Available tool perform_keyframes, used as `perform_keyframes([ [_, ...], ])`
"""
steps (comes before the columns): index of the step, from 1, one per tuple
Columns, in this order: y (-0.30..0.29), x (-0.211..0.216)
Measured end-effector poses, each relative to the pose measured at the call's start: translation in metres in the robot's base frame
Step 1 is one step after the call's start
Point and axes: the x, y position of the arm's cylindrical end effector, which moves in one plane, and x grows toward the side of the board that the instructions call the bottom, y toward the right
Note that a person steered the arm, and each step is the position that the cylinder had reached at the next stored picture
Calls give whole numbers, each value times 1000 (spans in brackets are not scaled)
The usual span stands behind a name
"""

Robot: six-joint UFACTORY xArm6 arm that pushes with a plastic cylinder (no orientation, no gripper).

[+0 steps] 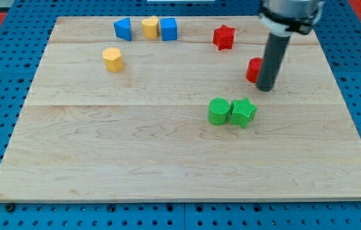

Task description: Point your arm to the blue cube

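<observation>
The blue cube (pixel 168 29) sits near the view's top, left of centre, touching a yellow block (pixel 150 27) on its left. A second blue block (pixel 123 29), wedge-like, lies further left. My tip (pixel 266 87) is on the board at the view's right, far from the blue cube, just right of a red block (pixel 253 69) that the rod partly hides.
A red star (pixel 223 37) lies near the top right. A yellow hexagonal block (pixel 112 59) lies at the upper left. A green round block (pixel 219 110) and a green star (pixel 243 112) touch each other below my tip. The wooden board (pixel 103 160) lies on a blue pegboard.
</observation>
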Motion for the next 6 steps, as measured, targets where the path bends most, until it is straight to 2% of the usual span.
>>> perform_keyframes([
  [1, -3, -44],
  [2, -40, -57],
  [3, -47, -44],
  [4, -90, -46],
  [5, -159, -107],
  [6, -103, -171],
])
